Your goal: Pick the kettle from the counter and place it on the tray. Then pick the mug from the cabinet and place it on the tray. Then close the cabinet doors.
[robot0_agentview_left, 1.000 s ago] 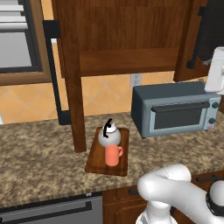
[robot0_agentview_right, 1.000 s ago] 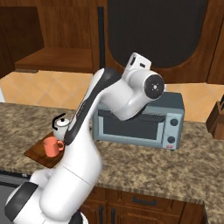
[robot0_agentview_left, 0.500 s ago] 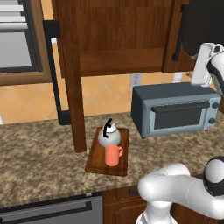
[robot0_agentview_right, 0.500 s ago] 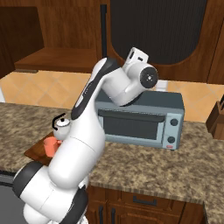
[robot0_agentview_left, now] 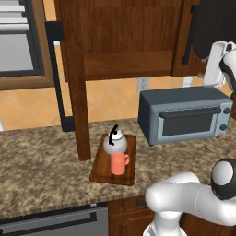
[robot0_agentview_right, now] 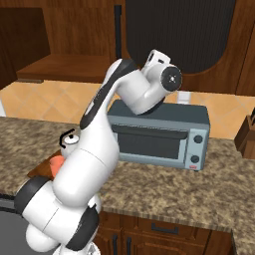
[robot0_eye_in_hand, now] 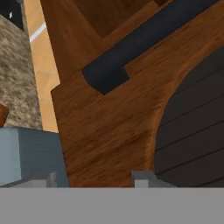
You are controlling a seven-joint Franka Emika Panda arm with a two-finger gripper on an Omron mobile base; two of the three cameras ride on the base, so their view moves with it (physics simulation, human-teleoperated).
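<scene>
On the dark reddish-brown wooden tray point(robot0_agentview_left: 99, 171) you've got silver-grey domed kettle point(robot0_agentview_left: 115, 143) and coral-orange mug point(robot0_agentview_left: 119, 163); only the left dark wooden cabinet door remains open; gripper point(robot0_eye_in_hand: 94, 177) near the right door's handle, claw state unclear.

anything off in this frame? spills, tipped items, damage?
Nothing stands out. The kettle and mug both sit upright on the tray, no spill on the counter. Only the left cabinet door hangs open, which fits the remaining step.

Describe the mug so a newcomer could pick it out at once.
Find the grey toaster oven on the granite counter. Left of it lies a dark wooden tray holding two things. The mug is the coral-orange cylinder at the near end, in front of the rounder silver kettle.
</scene>
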